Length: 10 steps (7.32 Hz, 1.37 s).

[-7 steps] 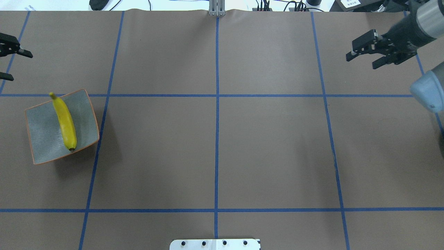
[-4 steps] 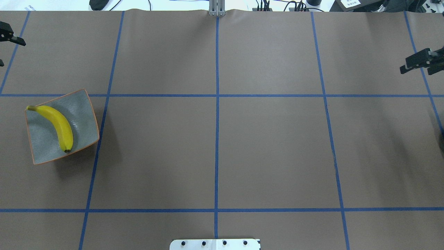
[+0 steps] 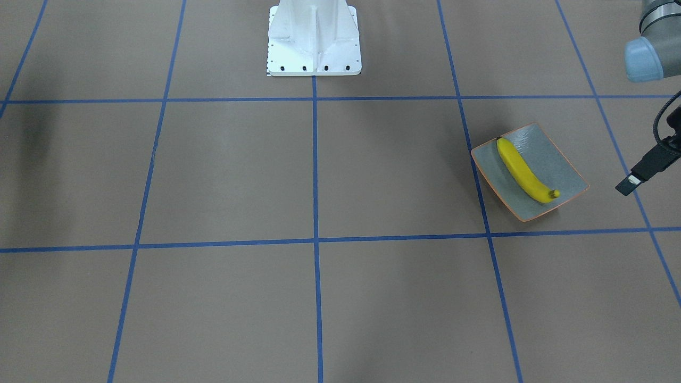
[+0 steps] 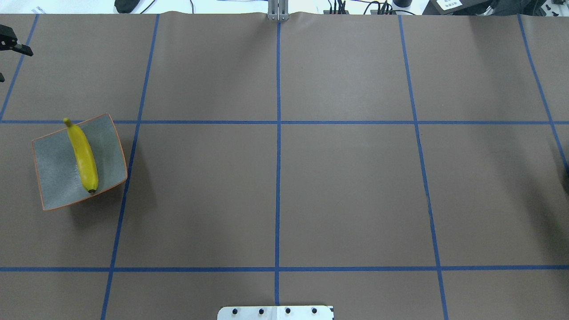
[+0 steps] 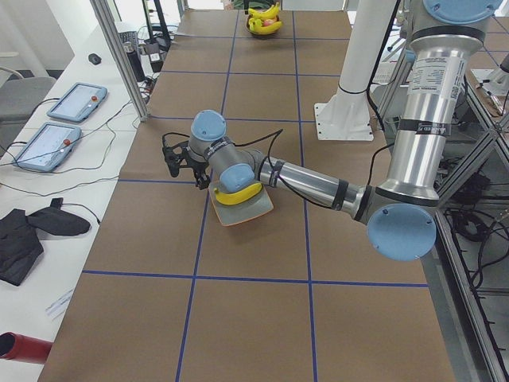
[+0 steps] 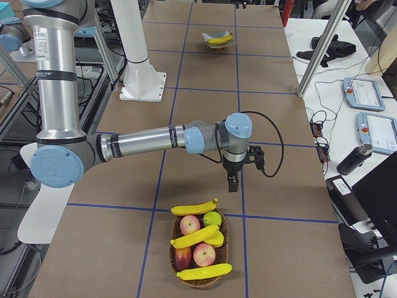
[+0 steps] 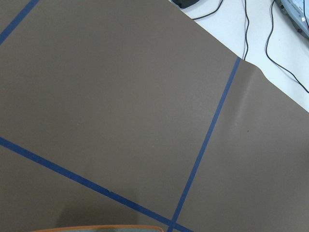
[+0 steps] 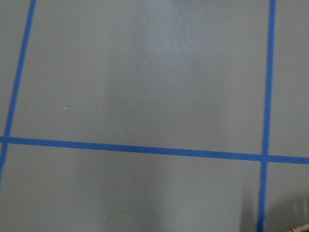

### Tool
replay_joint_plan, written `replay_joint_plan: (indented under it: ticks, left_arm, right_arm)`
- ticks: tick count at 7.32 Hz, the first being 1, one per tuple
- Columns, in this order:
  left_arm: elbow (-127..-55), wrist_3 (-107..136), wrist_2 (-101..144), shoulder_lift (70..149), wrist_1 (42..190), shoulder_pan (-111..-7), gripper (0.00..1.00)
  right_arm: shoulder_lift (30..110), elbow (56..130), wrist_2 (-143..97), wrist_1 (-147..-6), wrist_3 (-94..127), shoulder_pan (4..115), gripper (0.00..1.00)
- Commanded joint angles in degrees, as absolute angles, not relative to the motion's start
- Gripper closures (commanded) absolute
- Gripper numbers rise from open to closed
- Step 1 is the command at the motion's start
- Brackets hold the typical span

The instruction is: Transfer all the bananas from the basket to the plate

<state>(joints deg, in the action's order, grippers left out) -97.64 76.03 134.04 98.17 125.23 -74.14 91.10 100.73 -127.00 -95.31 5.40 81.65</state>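
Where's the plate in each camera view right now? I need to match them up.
Front-facing: plate right of centre.
Overhead: plate at the left edge.
Exterior left: plate at centre.
Exterior right: plate top centre, far end.
Left wrist: only its rim, bottom edge.
Right wrist: not in it.
Shared landmark: the banana on it.

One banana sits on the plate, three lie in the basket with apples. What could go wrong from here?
1. The plated banana spans the plate diagonally, its stem tip reaching the rim; three more could crowd it or knock it off.
2. The basket bananas lie across the apples in the basket, so the right hand lifting one might roll fruit out.
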Motion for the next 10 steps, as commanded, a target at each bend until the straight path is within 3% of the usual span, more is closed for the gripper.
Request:
replay_joint_plan:
  ticks: [1, 3, 5, 10]
  left_arm:
    - [-97.6, 76.0, 134.0, 98.3, 125.2, -73.9, 0.00]
    - [-97.6, 76.0, 133.9, 98.6, 125.2, -73.8, 0.00]
    - [-97.6, 76.0, 134.0, 99.0, 125.2, -73.7, 0.00]
    - [-97.6, 76.0, 133.9, 99.6, 125.3, -73.7, 0.00]
  right_arm:
    - [96.7, 102.8, -126.3, -97.7, -1.3, 82.1, 0.00]
    - [97.6, 101.2, -121.9, -98.2, -14.8, 82.5, 0.00]
    - [96.0, 94.0, -121.7, -97.6, -23.2, 84.7, 0.00]
    - [96.3, 88.9, -122.1, -97.6, -24.1, 84.9, 0.00]
